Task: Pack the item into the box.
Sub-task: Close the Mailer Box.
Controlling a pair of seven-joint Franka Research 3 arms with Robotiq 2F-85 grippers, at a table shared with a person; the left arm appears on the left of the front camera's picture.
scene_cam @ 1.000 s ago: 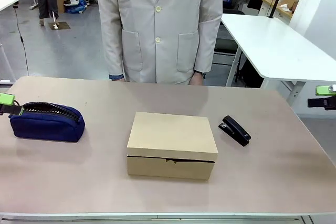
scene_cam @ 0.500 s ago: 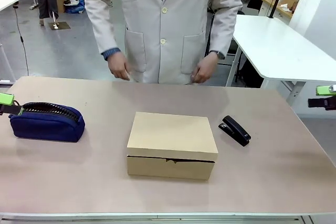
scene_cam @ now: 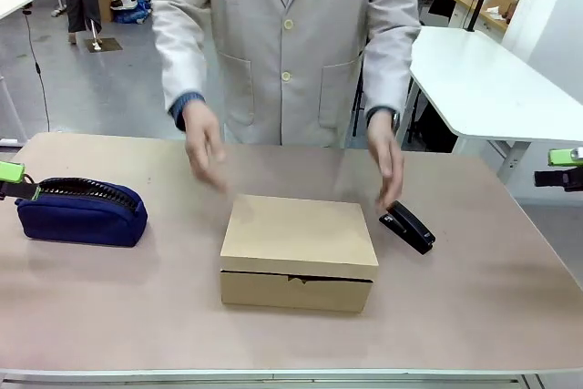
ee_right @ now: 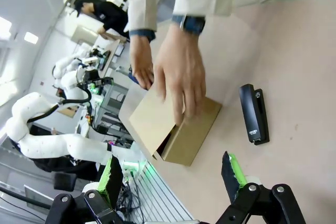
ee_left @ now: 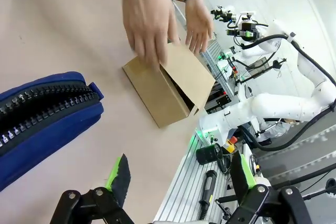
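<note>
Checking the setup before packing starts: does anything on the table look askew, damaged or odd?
Nothing stands out. The box sits closed and square, the stapler and pouch lie flat beside it, and the person's hands hover above the box.

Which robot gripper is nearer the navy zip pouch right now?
The left. The left gripper sits at the table's left edge, right beside the navy zip pouch, open. The right gripper hangs past the table's right edge, across the box and stapler from it.

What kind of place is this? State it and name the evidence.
Probably a robotics lab or workshop: white robot arms stand at other benches, white work tables fill a grey-floored hall, and a person in a lab-style coat reaches toward a cardboard box.
</note>
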